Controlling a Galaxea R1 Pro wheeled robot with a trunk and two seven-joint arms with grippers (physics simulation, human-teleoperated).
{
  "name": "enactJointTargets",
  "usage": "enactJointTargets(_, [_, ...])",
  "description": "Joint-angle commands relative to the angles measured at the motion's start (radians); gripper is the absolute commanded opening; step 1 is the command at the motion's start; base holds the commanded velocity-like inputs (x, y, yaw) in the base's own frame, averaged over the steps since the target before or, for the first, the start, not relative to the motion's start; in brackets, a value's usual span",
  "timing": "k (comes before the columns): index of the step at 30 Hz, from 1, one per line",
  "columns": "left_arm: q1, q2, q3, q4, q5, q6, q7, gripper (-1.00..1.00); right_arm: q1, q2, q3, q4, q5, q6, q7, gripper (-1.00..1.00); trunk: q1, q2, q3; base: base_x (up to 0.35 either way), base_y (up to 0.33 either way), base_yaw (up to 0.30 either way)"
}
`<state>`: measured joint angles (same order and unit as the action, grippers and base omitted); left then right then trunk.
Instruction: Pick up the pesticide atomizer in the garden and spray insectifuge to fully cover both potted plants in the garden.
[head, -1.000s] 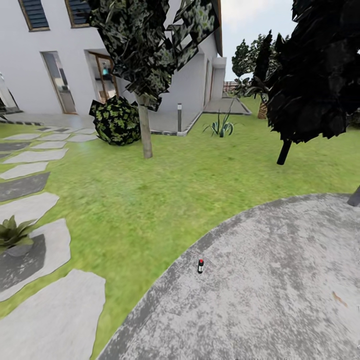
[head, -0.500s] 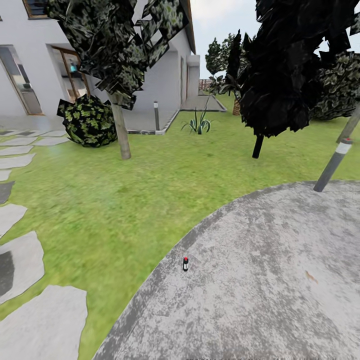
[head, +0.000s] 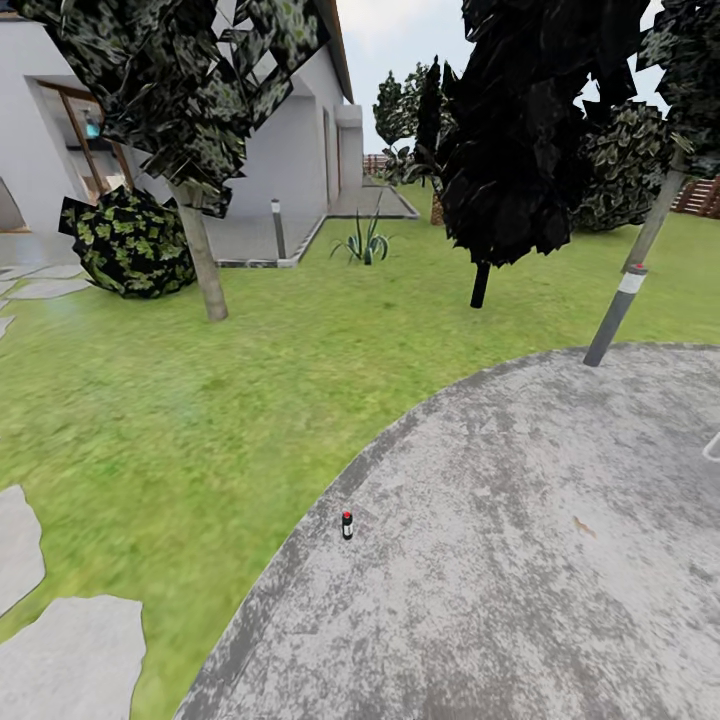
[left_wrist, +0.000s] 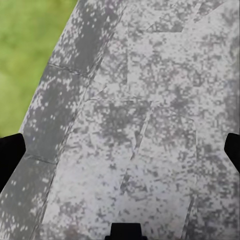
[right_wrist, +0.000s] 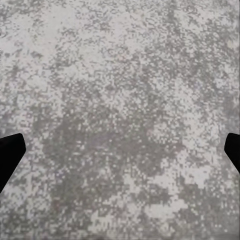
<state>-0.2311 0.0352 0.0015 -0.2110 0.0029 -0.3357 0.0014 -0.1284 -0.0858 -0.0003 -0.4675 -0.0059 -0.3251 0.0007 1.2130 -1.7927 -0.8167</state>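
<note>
The pesticide atomizer (head: 347, 525) stands upright on the round paved patio (head: 520, 560), just inside the patio's curved edge, at about 7 o'clock from the centre of the head view; its dark body carries a red spot at the top. Mottled grey paving lies open around it toward 3 and 5 o'clock, with nothing else standing near. The patio edge sweeps from 6 o'clock up toward 2 o'clock, and beyond it the lawn (head: 230, 400) spreads open toward 9 and 12 o'clock. Grey stepping slabs (head: 70, 660) lie in the grass at 8 o'clock. A tilted grey post (head: 615, 315) with a pale band rises at the patio's far rim at 2 o'clock. On the lawn stand a thin-trunked tree (head: 205, 270) at 11 o'clock, a round bush (head: 125, 245) beside it, a dark tree (head: 510, 150) at 1 o'clock and a spiky thin-leaved plant (head: 365, 245) at 12 o'clock, before a white house (head: 300, 150). In the left wrist view the left hand (left_wrist: 120, 150) is spread wide, its dark fingertips (left_wrist: 10, 155) at opposite margins, over paving that borders grass. In the right wrist view the right hand (right_wrist: 120, 152) is likewise spread, over bare paving.
</note>
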Motion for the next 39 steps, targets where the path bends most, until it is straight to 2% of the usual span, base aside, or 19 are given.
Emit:
enactJointTargets(1, [-0.001,0.000,0.000,0.001,0.000,-0.003,0.000,1.00,0.000,0.000,0.000,0.001,0.000,-0.003,0.001,1.00,0.000,0.000,-0.001,0.000,0.000,-0.012])
enactJointTargets(12, [-0.001,0.000,0.000,0.000,0.001,-0.003,0.000,1.00,0.000,-0.002,0.002,0.002,0.003,-0.003,0.004,1.00,0.000,0.000,-0.001,0.011,0.001,-0.002])
enactJointTargets(20, [-0.001,0.000,0.000,-0.001,0.002,-0.003,0.000,1.00,-0.001,0.000,0.000,-0.006,-0.001,-0.003,0.001,1.00,0.000,0.000,-0.001,0.219,0.152,-0.011])
enactJointTargets(39, [-0.001,0.000,0.000,-0.003,0.001,-0.003,0.000,1.00,-0.001,0.000,-0.001,-0.001,-0.003,-0.003,0.001,1.00,0.000,0.000,-0.001,0.280,0.227,-0.276])
